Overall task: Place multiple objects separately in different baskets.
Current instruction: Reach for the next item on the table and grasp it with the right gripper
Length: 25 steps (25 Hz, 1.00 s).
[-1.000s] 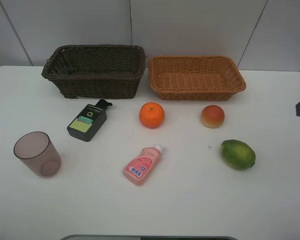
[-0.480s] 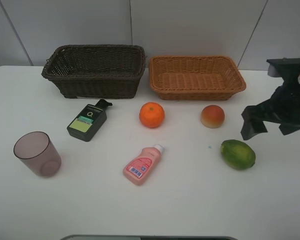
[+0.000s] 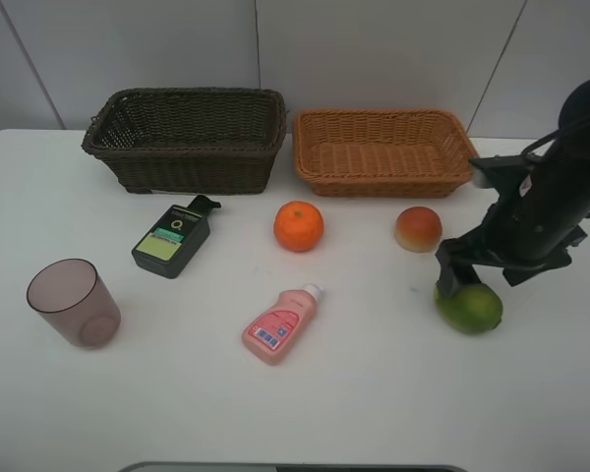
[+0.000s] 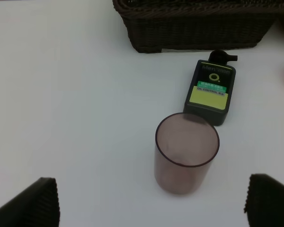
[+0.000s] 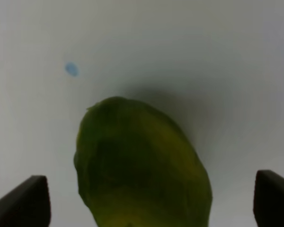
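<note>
The green mango (image 3: 469, 306) lies on the white table at the right. My right gripper (image 3: 472, 280) is open, right above it, fingers straddling it; the right wrist view shows the mango (image 5: 142, 165) between the two fingertips (image 5: 23, 203). The orange (image 3: 298, 225) and the peach (image 3: 418, 228) lie in front of the light tan basket (image 3: 385, 177). The pink bottle (image 3: 280, 324) lies mid-table. The dark green bottle (image 3: 171, 239) lies before the dark brown basket (image 3: 182, 162). The purplish cup (image 3: 73, 302) stands at the left. My left gripper (image 4: 149, 208) is open, short of the cup (image 4: 187, 153).
Both baskets stand side by side at the back by the wall. The left wrist view shows the dark green bottle (image 4: 210, 92) just beyond the cup and the dark basket (image 4: 194, 28) behind it. A small blue mark (image 5: 72, 69) is on the table near the mango.
My right arm has come in from the right edge and moved down and left until its open gripper sits over the mango. The objects have not moved.
</note>
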{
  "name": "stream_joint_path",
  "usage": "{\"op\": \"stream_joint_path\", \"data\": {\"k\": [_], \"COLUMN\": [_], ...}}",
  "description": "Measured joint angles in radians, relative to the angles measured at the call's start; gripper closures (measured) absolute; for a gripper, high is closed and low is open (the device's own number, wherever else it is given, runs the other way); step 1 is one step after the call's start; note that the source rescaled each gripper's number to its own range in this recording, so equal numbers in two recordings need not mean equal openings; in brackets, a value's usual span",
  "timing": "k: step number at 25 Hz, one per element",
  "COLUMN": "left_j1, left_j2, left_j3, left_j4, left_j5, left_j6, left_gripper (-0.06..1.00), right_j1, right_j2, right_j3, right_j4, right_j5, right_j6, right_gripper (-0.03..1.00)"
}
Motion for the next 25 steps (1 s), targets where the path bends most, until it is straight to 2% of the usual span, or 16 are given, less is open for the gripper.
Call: {"op": "stream_joint_path", "data": {"k": [6, 19, 21, 23, 25], "left_j1": [0.000, 0.000, 0.000, 0.000, 0.000], "left_j2": [0.000, 0.000, 0.000, 0.000, 0.000], "left_j3": [0.000, 0.000, 0.000, 0.000, 0.000], "left_j4": [0.000, 0.000, 0.000, 0.000, 0.000], "left_j5": [0.000, 0.000, 0.000, 0.000, 0.000], "left_j6": [0.000, 0.000, 0.000, 0.000, 0.000], "left_gripper": [-0.06, -0.06, -0.06, -0.06, -0.06], "right_j1": [0.018, 0.020, 0.020, 0.020, 0.020], "right_j2": [0.056, 0.162, 0.167, 0.167, 0.167], "right_j3": [0.000, -0.001, -0.001, -0.001, -0.001], "right_j4": [0.015, 0.015, 0.015, 0.015, 0.015], "right_j5": [-0.038, -0.050, -0.050, -0.050, -0.050], "right_j6": [-0.008, -0.010, -0.010, -0.010, -0.010], "right_gripper": [0.08, 0.09, 0.15, 0.27, 0.52]}}
